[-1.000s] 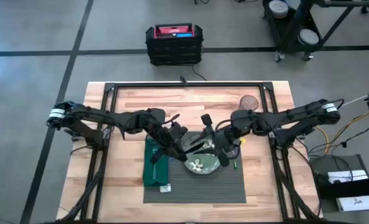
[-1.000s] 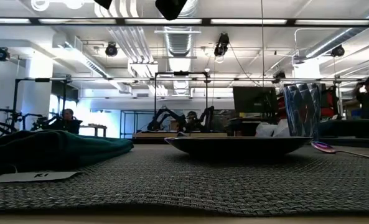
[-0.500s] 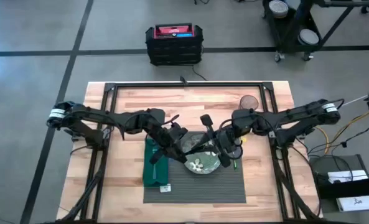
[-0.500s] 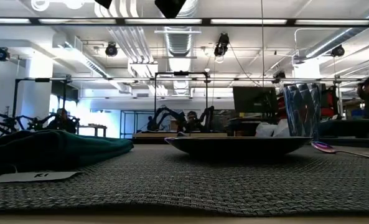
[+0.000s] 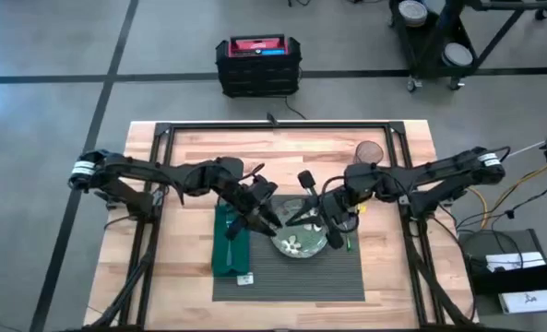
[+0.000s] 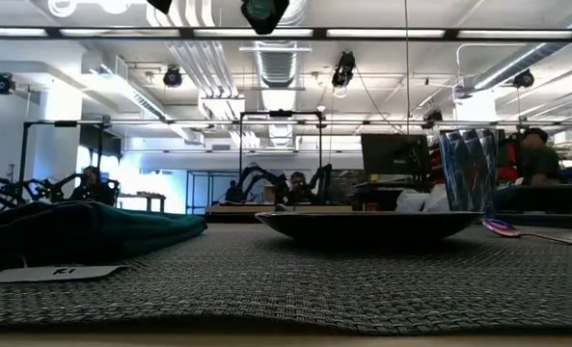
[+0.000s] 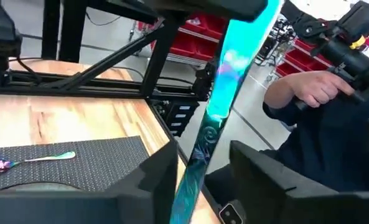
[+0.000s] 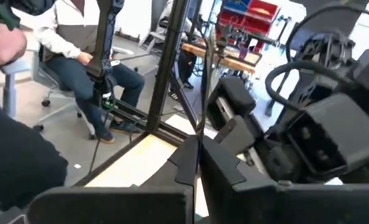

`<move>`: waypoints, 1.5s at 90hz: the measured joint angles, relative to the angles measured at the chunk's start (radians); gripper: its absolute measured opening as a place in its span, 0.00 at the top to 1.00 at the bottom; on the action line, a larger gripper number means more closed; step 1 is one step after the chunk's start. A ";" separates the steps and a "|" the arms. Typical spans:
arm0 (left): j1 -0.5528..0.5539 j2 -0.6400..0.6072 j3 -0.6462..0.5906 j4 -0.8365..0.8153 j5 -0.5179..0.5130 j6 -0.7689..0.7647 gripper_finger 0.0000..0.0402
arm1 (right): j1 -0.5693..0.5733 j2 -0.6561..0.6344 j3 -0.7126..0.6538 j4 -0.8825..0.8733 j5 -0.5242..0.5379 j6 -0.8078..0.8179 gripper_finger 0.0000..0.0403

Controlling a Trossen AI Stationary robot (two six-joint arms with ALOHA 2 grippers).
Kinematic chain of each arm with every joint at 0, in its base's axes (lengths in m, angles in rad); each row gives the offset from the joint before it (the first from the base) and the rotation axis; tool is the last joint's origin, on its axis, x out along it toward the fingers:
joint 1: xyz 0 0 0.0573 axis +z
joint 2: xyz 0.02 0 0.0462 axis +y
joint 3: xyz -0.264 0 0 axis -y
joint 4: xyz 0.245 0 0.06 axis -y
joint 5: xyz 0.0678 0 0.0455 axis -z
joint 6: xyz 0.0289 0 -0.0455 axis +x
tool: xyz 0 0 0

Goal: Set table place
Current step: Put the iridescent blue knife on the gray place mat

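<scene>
Placemat [image 5: 338, 272] (dark grey, ribbed) is lying on the table [image 5: 190, 152] and carrying a plate [image 5: 299, 242] at its centre, a green napkin [image 5: 225, 242] at one side of the plate and a spoon [image 6: 527, 231] at the other. Left gripper [image 5: 275, 218] is hovering above the plate, its fingers open around an iridescent teal utensil handle [image 7: 215, 106]. Right gripper [image 5: 303, 214] is meeting it over the plate, fingers nearly closed on a thin edge.

Ribbed woven place [image 6: 363, 280] on pale wood table [image 5: 291, 148]; glossy plate [image 6: 370, 226].
</scene>
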 joint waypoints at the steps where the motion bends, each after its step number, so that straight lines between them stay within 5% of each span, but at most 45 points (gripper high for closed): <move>1: 0.000 -0.001 0.000 -0.003 -0.008 0.001 0.63 | 0.000 0.000 0.000 -0.002 0.003 0.001 1.00; 20: 0.006 -0.054 0.000 -0.160 -0.138 0.047 0.59 | -0.001 -0.011 0.029 -0.134 0.057 0.092 1.00; 37: 0.002 -0.156 0.000 -0.375 -0.334 0.073 0.62 | 0.000 -0.014 0.112 -0.354 0.085 0.309 1.00; 61: -0.059 -0.232 -0.033 -0.533 -0.473 0.063 0.69 | 0.007 -0.046 0.096 -0.565 0.164 0.631 1.00; 102: -0.116 -0.166 -0.418 -0.180 -0.481 -0.075 0.78 | 0.125 -0.280 -0.372 -0.468 0.373 1.140 1.00; 135: -0.117 -0.039 -0.452 -0.011 -0.480 -0.086 0.80 | 0.150 -0.443 -0.666 -0.330 0.393 1.302 1.00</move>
